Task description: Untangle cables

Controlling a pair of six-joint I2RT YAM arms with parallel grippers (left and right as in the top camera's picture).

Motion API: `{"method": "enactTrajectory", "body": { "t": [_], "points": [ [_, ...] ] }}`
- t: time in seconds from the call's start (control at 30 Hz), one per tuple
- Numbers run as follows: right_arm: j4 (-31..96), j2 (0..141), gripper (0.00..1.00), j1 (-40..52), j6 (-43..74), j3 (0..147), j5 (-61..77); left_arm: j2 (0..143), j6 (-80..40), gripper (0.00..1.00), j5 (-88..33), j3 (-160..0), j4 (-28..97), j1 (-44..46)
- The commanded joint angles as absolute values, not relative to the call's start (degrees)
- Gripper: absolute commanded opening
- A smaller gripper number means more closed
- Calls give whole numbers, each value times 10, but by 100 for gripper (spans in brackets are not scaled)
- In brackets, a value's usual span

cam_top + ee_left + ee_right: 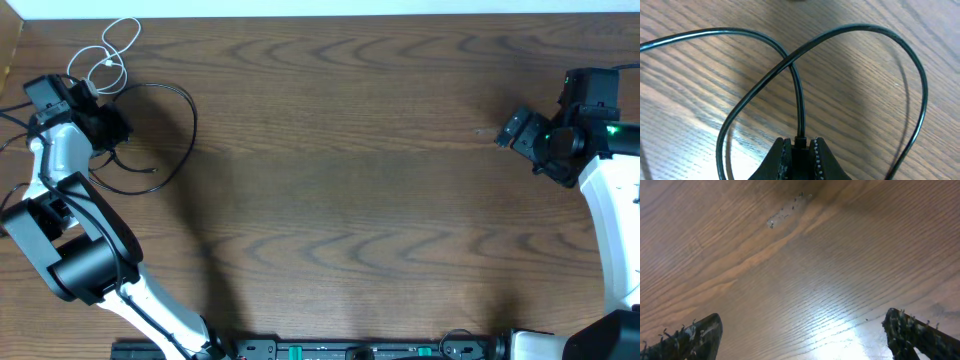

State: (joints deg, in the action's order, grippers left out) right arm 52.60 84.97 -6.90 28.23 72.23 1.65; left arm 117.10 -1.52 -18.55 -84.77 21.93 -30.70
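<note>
Toward the left edge of the surface, the left fingers are clamped on the end of a black cable whose loops cross just ahead. The white cable lies coiled just beside. Well apart, the right fingers stand wide and empty. Separation looks barely begun; next, this black end needs letting go.

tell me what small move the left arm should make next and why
Probably open the gripper and let go of the black cable. The left gripper is shut on it, it loops and crosses itself ahead of the grip, and the white cable lies close by; the right gripper is open and far off.
</note>
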Motion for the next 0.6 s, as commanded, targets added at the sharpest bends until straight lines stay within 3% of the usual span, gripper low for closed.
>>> {"method": "enactTrajectory", "body": {
  "t": [0.0, 0.23, 0.37, 0.43, 0.57],
  "points": [
    [525, 844, 99, -71, 278, 724, 10, 1165, -7, 7, -246, -846, 213, -308],
    [525, 844, 99, -71, 278, 724, 10, 1165, 4, 8, -228, -846, 212, -308],
    [525, 844, 99, -71, 278, 724, 10, 1165, 4, 15, -218, -846, 213, -308],
    [525, 844, 99, -71, 278, 724, 10, 1165, 4, 25, -218, -846, 211, -308],
    [525, 844, 99, -71, 278, 724, 10, 1165, 4, 26, -218, -846, 205, -308]
  ]
}}
